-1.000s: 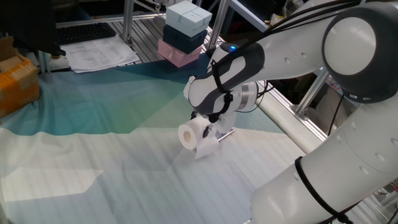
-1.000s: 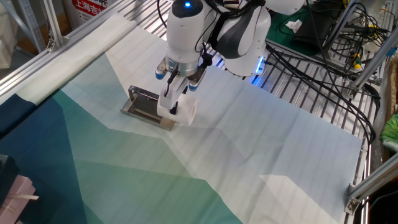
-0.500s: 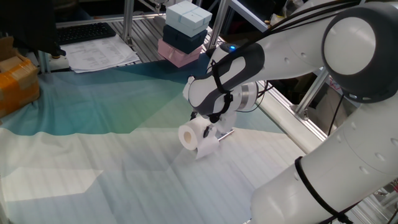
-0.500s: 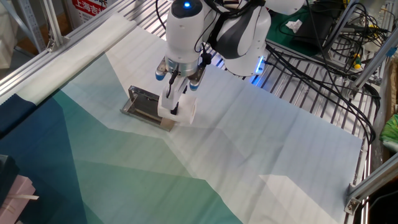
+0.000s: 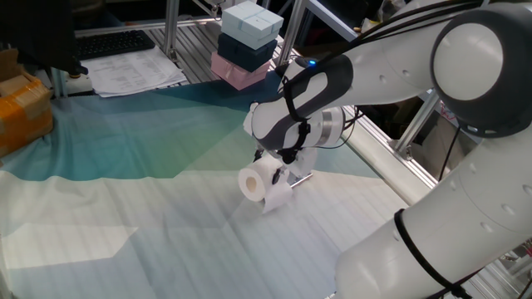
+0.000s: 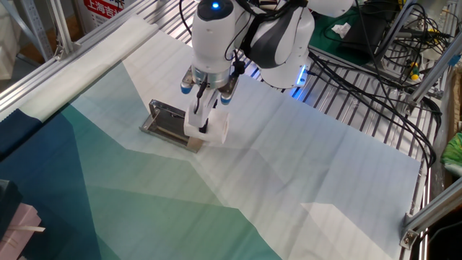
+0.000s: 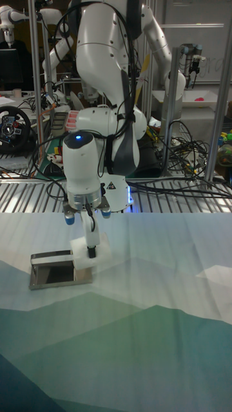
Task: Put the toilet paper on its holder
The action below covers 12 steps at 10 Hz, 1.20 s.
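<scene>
Toilet paper (image 5: pixel 256 183) pinched between fingers (image 6: pixel 204 118), beside holder (image 6: pixel 164 120).

Stacked boxes (image 5: pixel 248 43), papers (image 5: pixel 133 73), keyboard (image 5: pixel 112 41) beyond teal-white cloth (image 5: pixel 125 224).

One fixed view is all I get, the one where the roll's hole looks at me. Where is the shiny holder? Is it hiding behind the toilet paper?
Observer: Yes. In the other fixed view the holder lies flat on the cloth, and its mirror plate sticks out from behind the toilet paper.
Operator: Is the roll on it?
Observer: In the tall fixed view the roll covers the right end of the plate. I cannot see whether the wire bar goes through the core.
Operator: Is the robot holding it?
Observer: In the tall view one of the dark-tipped fingers lies against the roll's front face, so they look shut on it.
</scene>
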Motion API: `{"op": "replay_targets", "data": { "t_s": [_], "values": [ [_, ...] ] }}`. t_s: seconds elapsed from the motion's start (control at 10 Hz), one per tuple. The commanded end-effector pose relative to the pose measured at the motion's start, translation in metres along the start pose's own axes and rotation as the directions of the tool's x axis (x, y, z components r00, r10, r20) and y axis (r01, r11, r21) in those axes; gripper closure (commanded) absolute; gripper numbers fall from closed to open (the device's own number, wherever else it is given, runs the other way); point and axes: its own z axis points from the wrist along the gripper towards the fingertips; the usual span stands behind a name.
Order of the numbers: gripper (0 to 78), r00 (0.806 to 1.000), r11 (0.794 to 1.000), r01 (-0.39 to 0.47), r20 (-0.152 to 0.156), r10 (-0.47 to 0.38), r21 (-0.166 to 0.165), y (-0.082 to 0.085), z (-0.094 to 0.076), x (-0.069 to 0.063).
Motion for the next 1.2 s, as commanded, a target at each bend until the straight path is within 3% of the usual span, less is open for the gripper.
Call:
{"op": "replay_targets", "data": {
  "t_s": [0.1,0.4,0.6,0.8,1.2],
  "values": [
    [76.2,0.996,0.996,-0.093,-0.016,0.093,-0.006,-0.006,-0.007,0.027],
    [76.2,0.994,0.994,-0.111,-0.016,0.110,-0.013,-0.006,0.000,0.032],
    [76.2,0.991,0.992,-0.128,-0.038,0.127,-0.012,-0.007,-0.002,0.035],
    [76.2,0.988,0.989,-0.150,-0.022,0.150,-0.010,-0.007,-0.001,0.034],
    [76.2,0.988,0.988,-0.151,-0.018,0.151,-0.012,-0.009,0.004,0.026]
  ]
}}
